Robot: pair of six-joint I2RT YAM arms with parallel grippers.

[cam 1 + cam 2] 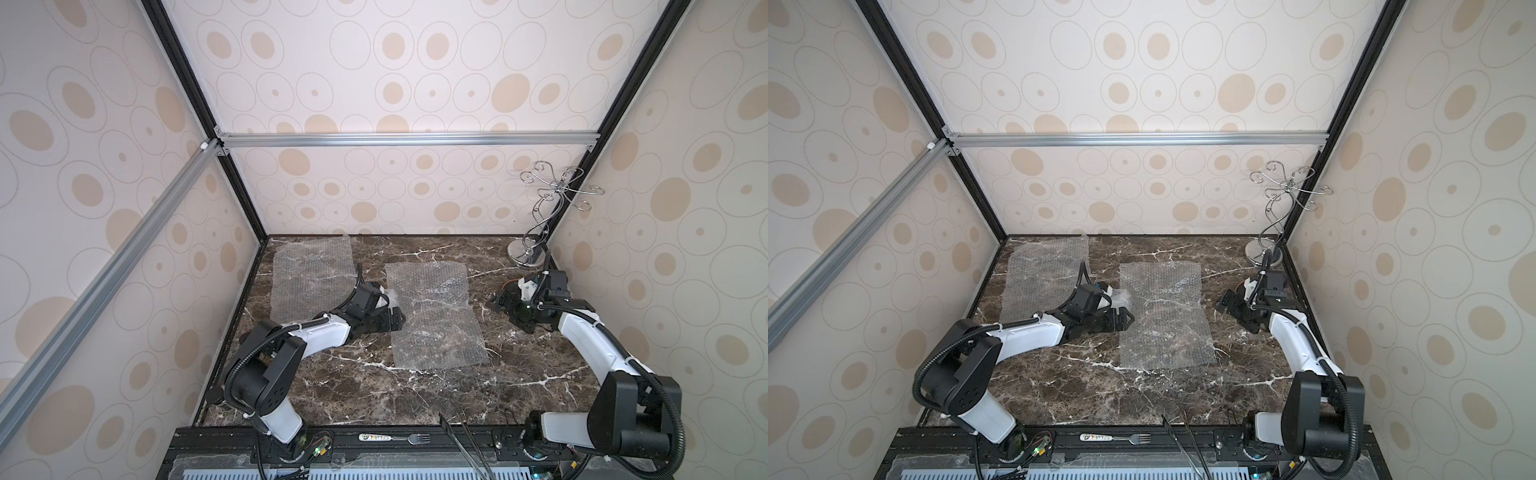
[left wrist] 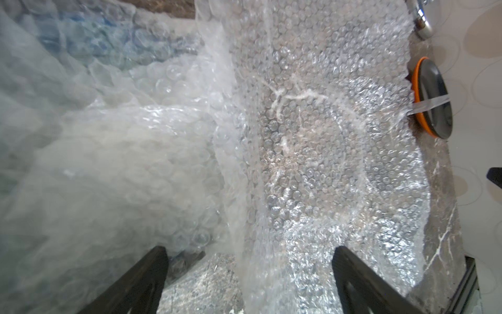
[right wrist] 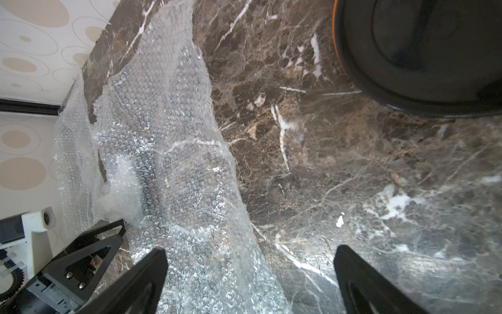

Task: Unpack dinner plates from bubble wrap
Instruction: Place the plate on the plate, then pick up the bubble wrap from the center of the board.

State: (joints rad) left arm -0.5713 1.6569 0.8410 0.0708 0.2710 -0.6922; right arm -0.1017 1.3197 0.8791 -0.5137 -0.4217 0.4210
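Two sheets of bubble wrap lie flat on the marble table, one in the middle (image 1: pixel 436 316) and one at the far left (image 1: pixel 311 278). My left gripper (image 1: pixel 398 319) is open at the middle sheet's left edge. In the left wrist view a raised fold of that wrap (image 2: pixel 239 163) stands between its fingers (image 2: pixel 250 248). The dinner plates are stacked near the right wall, a dark grey plate (image 2: pixel 433 92) on an orange one (image 2: pixel 415 89), with a strip of clear tape across them. My right gripper (image 3: pixel 250 248) is open and empty just beside this stack (image 3: pixel 423 54).
A chrome wire stand (image 1: pixel 528 253) occupies the back right corner, close behind my right wrist. A fork (image 1: pixel 411 437) and black tongs (image 1: pixel 469 444) lie on the front rail. Patterned walls close in the table on three sides.
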